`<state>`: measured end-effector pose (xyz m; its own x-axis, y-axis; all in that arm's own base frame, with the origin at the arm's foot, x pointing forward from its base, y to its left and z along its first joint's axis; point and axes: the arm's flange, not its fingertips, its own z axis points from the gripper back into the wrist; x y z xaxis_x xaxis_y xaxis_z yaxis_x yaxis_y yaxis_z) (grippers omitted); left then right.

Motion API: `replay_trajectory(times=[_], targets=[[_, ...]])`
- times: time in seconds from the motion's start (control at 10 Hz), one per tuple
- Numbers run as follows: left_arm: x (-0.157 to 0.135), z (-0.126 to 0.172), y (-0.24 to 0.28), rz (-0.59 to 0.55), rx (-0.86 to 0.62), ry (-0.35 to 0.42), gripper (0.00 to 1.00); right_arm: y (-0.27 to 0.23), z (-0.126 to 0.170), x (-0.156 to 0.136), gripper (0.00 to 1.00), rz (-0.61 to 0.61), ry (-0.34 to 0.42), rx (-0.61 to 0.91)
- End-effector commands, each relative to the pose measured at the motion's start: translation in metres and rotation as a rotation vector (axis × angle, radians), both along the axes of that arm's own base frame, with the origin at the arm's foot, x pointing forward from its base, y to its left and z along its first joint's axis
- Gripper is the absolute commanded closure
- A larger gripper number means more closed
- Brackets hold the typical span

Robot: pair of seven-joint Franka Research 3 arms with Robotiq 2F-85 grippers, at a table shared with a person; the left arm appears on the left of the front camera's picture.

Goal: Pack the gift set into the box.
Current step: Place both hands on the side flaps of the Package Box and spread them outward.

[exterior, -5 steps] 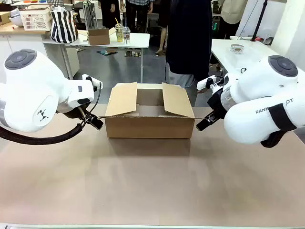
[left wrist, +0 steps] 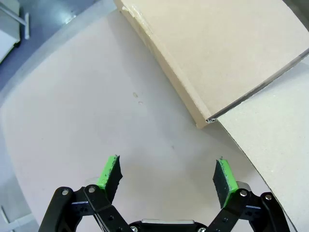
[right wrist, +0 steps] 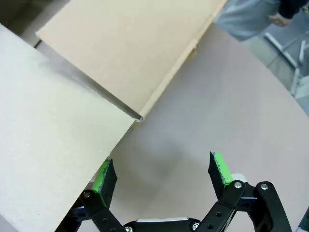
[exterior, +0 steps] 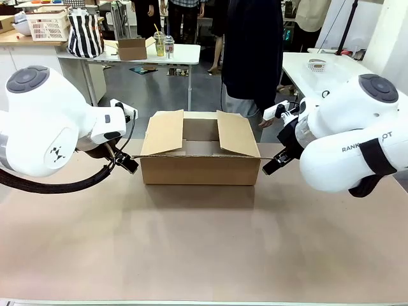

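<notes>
The box (exterior: 199, 166), a brown cardboard carton, stands at the middle of the table with its left and right flaps leaning inward over the opening. My left gripper (exterior: 127, 162) sits just off the box's left end, low by the table. In the left wrist view it (left wrist: 167, 175) is open, nothing between its green pads, with the box's corner (left wrist: 207, 118) ahead. My right gripper (exterior: 271, 167) sits just off the box's right end. In the right wrist view it (right wrist: 162, 176) is open and empty, the box's wall and flap (right wrist: 130, 53) close ahead. The gift set is out of view.
A person in dark clothes (exterior: 254, 51) stands at the far side behind the box, one hand (exterior: 266, 122) near the table's far edge. Bare table surface (exterior: 204, 242) lies in front of the box. Other tables with bags and cups stand in the background.
</notes>
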<state>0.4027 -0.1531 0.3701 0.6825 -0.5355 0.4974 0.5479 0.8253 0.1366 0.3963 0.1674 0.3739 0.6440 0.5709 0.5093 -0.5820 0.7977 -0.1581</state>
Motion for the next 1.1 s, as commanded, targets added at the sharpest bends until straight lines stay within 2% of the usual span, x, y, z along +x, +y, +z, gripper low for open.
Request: replay_trajectory(times=[0.0,0.5,0.6,0.7,0.8,0.9,1.0], targets=[[0.0,0.0,0.001,0.002,-0.001,0.0,0.0,0.0,0.0,0.0,0.0,0.0,-0.002,0.001],[0.0,0.0,0.0,0.0,0.0,0.0,0.0,0.0,0.0,0.0,0.0,0.0,0.0,0.0],[-0.01,0.01,-0.001,-0.022,0.026,0.053,0.0,-0.004,0.005,-0.004,0.0,0.032,0.063,-0.102],[-0.027,0.022,0.004,-0.053,0.136,0.129,0.0,-0.012,0.017,-0.011,0.0,0.087,0.117,-0.221],[-0.051,0.038,0.005,-0.128,0.251,0.173,0.0,-0.022,0.037,-0.022,0.0,0.147,0.124,-0.245],[-0.08,0.064,0.01,-0.204,0.279,0.104,0.0,-0.032,0.064,-0.033,0.0,0.135,0.093,-0.224],[-0.101,0.095,0.015,-0.155,0.211,0.003,0.0,-0.038,0.092,-0.042,0.0,0.066,0.021,-0.142]])
